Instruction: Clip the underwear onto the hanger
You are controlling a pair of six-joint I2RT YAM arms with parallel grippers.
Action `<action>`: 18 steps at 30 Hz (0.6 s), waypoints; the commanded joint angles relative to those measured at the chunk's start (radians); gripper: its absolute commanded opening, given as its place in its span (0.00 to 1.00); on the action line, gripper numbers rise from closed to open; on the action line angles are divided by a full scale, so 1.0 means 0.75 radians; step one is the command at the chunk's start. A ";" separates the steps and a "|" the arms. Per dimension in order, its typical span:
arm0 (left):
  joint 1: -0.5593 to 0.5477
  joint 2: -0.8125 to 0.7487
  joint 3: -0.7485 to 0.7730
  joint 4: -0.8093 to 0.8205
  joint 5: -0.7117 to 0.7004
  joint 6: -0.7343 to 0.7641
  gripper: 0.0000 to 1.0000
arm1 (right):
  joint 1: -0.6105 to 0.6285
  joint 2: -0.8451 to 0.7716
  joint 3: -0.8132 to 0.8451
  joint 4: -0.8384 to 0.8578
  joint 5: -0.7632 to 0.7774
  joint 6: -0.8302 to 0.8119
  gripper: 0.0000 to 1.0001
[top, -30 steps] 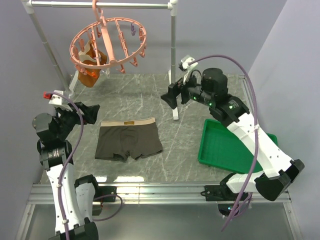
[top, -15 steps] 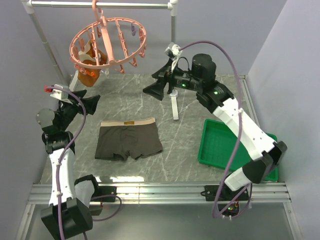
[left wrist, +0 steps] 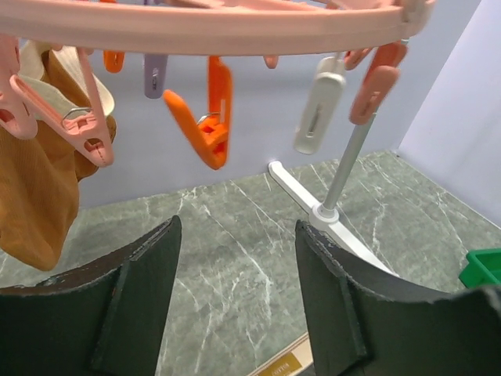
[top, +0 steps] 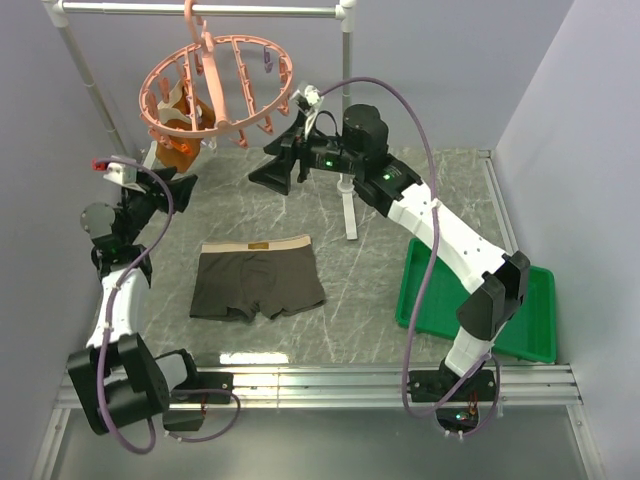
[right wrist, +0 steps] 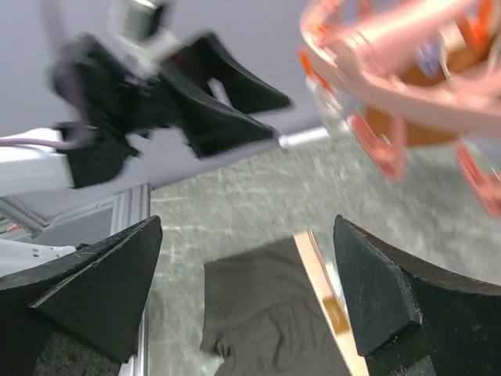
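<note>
While the underwear (top: pixel 258 278) is lying at the hanger's (top: pixel 222 126) 6 o'clock, left gripper (top: pixel 183 190) and right gripper (top: pixel 270 170) are being held spread, apparently pre-pickup; a waistband (top: pixel 255 243) grasp is required.

A grey marble-patterned table (top: pixel 375 285) is seen; the underwear (top: pixel 256 280) is laid flat on it, tan waistband turned away from the arm bases; a green tray (top: pixel 445 308) is set right of the underwear; a white rack foot (top: pixel 349 213) is planted beyond the underwear's right corner.

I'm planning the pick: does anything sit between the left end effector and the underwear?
Nothing visible does. The left end effector hovers open beyond the far left corner of the underwear, which lies flat, with only table between them.
</note>
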 commanded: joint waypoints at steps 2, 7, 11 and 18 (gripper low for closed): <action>-0.008 0.114 0.047 0.291 0.001 -0.064 0.68 | 0.056 -0.021 0.098 0.097 0.037 -0.107 0.96; -0.012 0.237 0.098 0.439 0.056 -0.052 0.73 | 0.064 0.007 0.159 0.050 0.023 -0.146 0.96; -0.014 0.348 0.161 0.557 0.099 -0.080 0.74 | 0.064 0.026 0.188 0.009 0.002 -0.152 0.96; -0.051 0.462 0.218 0.647 0.122 -0.084 0.68 | 0.064 0.071 0.233 -0.021 0.004 -0.169 0.96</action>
